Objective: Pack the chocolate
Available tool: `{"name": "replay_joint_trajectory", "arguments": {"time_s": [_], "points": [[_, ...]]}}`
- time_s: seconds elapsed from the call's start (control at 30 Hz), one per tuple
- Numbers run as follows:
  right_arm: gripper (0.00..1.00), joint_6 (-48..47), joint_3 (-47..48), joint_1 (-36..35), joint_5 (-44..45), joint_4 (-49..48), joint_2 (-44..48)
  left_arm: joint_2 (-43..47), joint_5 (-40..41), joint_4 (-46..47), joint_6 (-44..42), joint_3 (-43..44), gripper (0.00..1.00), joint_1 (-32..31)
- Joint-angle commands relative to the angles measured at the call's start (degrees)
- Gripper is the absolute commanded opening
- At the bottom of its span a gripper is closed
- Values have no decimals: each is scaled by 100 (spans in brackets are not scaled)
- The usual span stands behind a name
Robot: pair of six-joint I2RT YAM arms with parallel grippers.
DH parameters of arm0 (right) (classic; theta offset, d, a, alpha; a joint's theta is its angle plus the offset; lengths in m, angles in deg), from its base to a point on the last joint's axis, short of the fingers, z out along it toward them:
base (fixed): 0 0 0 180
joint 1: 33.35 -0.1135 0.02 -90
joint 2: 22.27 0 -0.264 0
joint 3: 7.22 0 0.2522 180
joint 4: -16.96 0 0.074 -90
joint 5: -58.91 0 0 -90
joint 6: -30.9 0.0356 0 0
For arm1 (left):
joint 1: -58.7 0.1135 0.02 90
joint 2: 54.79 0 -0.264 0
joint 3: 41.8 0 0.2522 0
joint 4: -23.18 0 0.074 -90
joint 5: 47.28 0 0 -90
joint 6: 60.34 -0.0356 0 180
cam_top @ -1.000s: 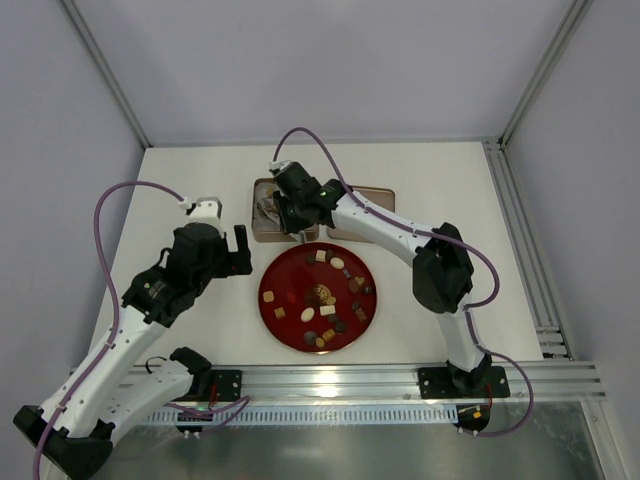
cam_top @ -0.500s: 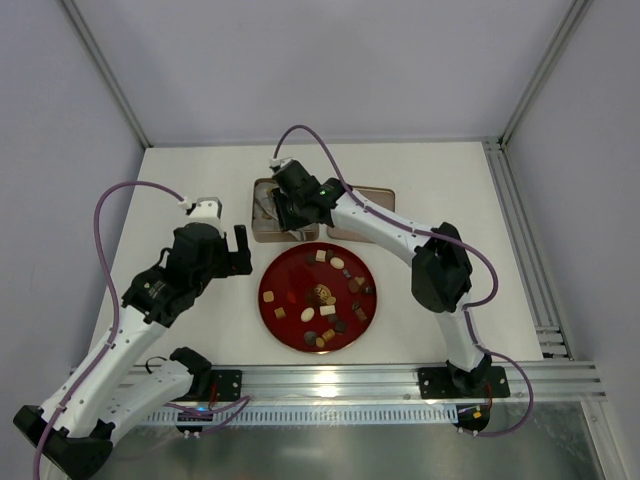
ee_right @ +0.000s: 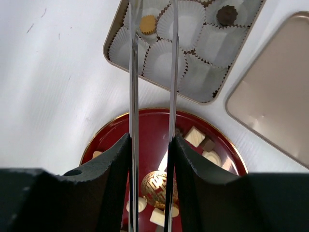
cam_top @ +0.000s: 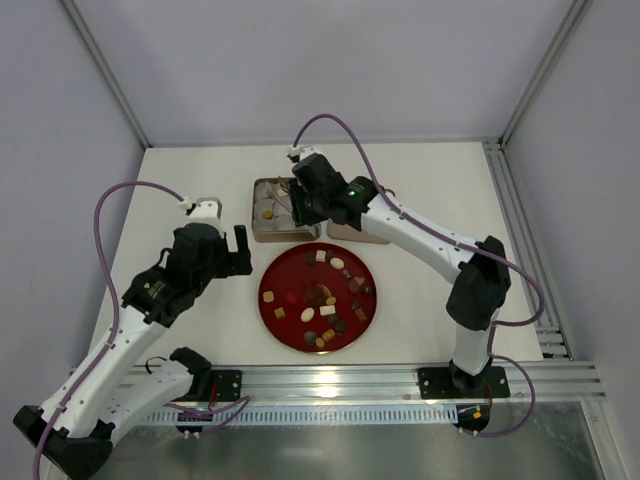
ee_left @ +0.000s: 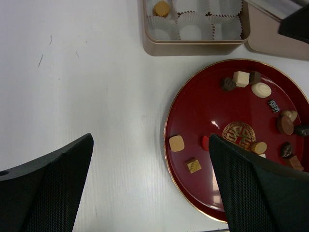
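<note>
Several small chocolates point(cam_top: 338, 263), brown, tan, cream and red, lie on a round red plate point(cam_top: 266, 300). Behind it stands a gold tin point(cam_top: 268, 233) lined with white paper cups point(ee_right: 159, 58). The tin holds a tan chocolate point(ee_right: 147, 22) and a dark one point(ee_right: 226, 14). My right gripper point(ee_right: 152, 140) is shut on metal tongs point(ee_right: 133, 72). The tong blades stand apart with nothing between them, above the tin's front edge. My left gripper point(ee_left: 150, 140) is open and empty over the table by the plate's left rim point(ee_left: 170, 116).
The tin's flat lid point(ee_right: 270, 101) lies on the table right of the tin, partly under my right arm in the top view point(cam_top: 350, 233). The white table is bounded by grey walls. An aluminium rail point(cam_top: 340, 378) runs along the near edge.
My right arm has swung right and back, and its gripper has shifted off the tin's middle, so the cups and a tan chocolate show. The left arm has not moved.
</note>
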Motion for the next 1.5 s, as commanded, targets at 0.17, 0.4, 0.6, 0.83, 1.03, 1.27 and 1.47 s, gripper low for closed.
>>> {"name": "replay_joint_trajectory", "arguments": {"time_s": [0.17, 0.4, 0.6, 0.83, 1.03, 1.27, 1.47], "points": [[42, 251, -2123, -156, 267, -221, 2336, -1, -2, 200, -23, -15, 100, 0], [41, 796, -3740, -709, 557, 25, 3682, -28, 16, 209, -23, -15, 100, 0], [41, 1034, -4296, -877, 462, 78, 4054, -45, 25, 218, -32, -6, 100, 0], [42, 937, -4332, -912, 382, -62, 3738, -54, 25, 218, -5, -15, 100, 0], [41, 832, -4262, -921, 347, -221, 3404, -37, 34, 200, -14, -24, 100, 0], [42, 779, -4182, -921, 303, -335, 3228, -19, 42, 183, -14, -32, 100, 0], [41, 735, -4103, -921, 285, -361, 3044, -28, 42, 192, -14, -15, 100, 0]]}}
